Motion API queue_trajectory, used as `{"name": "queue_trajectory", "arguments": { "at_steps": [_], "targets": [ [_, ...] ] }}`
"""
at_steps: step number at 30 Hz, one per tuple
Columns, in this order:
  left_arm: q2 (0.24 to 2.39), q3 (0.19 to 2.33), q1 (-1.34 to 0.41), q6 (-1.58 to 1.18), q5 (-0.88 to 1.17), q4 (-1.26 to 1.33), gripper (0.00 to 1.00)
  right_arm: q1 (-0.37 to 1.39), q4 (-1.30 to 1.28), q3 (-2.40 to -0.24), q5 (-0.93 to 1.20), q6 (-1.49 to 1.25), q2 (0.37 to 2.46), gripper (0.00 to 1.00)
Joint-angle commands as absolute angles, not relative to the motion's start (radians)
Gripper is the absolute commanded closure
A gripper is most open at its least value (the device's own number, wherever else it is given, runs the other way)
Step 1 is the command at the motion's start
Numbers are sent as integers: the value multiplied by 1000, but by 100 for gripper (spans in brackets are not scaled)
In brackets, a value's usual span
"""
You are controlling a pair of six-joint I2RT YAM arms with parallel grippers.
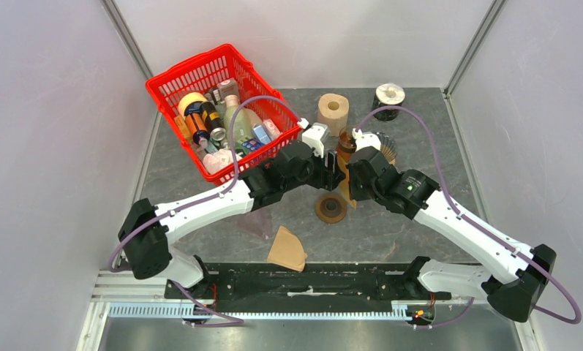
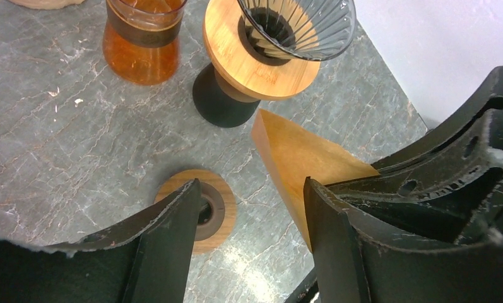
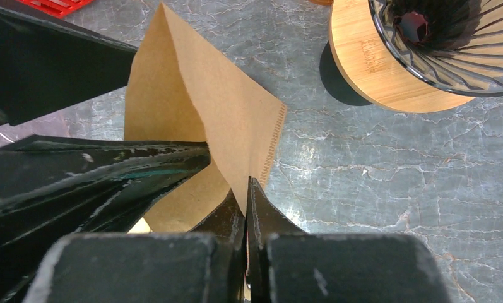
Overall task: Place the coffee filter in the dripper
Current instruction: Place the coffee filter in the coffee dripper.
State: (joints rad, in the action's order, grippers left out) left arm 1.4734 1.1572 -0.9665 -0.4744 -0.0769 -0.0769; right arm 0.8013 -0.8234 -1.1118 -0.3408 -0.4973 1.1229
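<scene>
A brown paper coffee filter [image 3: 204, 101] hangs above the table, its edge pinched in my shut right gripper [image 3: 247, 183]. My left gripper [image 2: 252, 183] is open, and its right finger [image 2: 337, 240] lies against the filter [image 2: 299, 154], at its open mouth. The dripper [image 3: 450, 44], a ribbed glass cone in a wooden ring on a black base, stands just beyond and to the right, with nothing in it. In the top view both grippers meet at mid-table, the left [image 1: 334, 175] and the right [image 1: 350, 181], just in front of the dripper [image 1: 380, 144].
A second brown filter [image 1: 287, 248] lies flat near the front edge. A round wooden lid [image 1: 331, 208] lies below the grippers. An amber glass carafe [image 2: 141, 44], a paper roll [image 1: 333, 110], a white roll in a black wrapper [image 1: 388, 99] and a full red basket [image 1: 222, 110] stand behind.
</scene>
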Motion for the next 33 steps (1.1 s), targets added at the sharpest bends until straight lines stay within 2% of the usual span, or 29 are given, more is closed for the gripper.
{"name": "queue_trajectory", "arguments": {
  "at_steps": [1, 9, 17, 26, 29, 33],
  "targets": [
    [1487, 1207, -983, -438, -117, -96, 33, 803, -801, -1135, -361, -489, 1104, 100],
    [1495, 1217, -992, -443, -113, -90, 34, 802, -781, -1125, -349, -483, 1089, 100],
    [1525, 1217, -992, -474, -114, -65, 45, 802, -726, -1094, -321, -489, 1048, 100],
    [1522, 1214, -992, -470, -168, -96, 82, 803, -755, -1094, -429, -520, 1057, 100],
    [1523, 1218, -992, -469, -187, -119, 89, 802, -790, -1099, -485, -537, 1065, 100],
    [1525, 1222, -992, -465, -215, -140, 89, 802, -829, -1105, -539, -562, 1071, 100]
  ]
}}
